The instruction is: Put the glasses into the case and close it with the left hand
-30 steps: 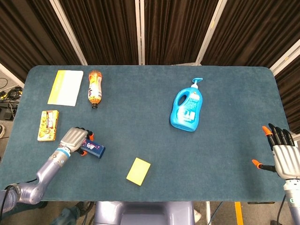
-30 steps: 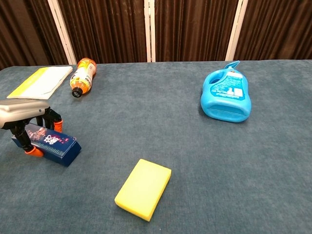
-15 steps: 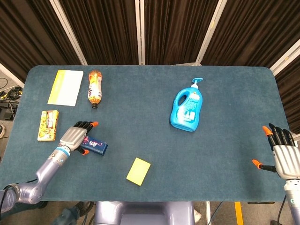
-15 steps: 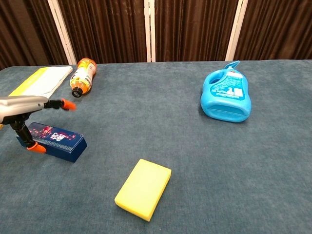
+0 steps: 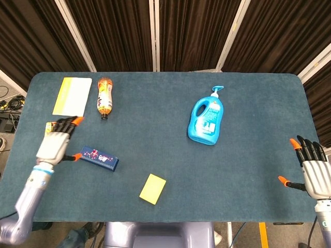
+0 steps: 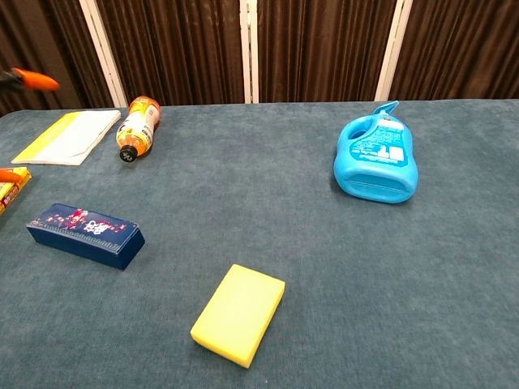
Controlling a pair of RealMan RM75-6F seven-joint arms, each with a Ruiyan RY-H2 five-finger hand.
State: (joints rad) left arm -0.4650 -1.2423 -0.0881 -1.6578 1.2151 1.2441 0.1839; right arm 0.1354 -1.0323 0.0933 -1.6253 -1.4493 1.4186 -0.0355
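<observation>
The dark blue glasses case (image 5: 99,158) (image 6: 85,235) lies shut on the table's left side, with a pattern on its lid. No glasses show in either view. My left hand (image 5: 56,143) hovers just left of the case with fingers spread, holding nothing; the thumb tip is close to the case's left end. In the chest view only orange fingertips (image 6: 32,79) of it show at the left edge. My right hand (image 5: 313,171) is at the table's far right edge, fingers spread and empty.
A yellow sponge (image 5: 153,188) (image 6: 239,313) lies near the front edge. A blue detergent bottle (image 5: 208,120) (image 6: 375,164) lies right of centre. An orange drink bottle (image 5: 104,96) (image 6: 136,126), a yellow-white booklet (image 5: 72,96) (image 6: 66,136) and a snack box (image 5: 50,127) sit at the left.
My left hand has let go of the case, opened and drawn back to the left and up. The case stays lying shut on the table. The right hand has not moved.
</observation>
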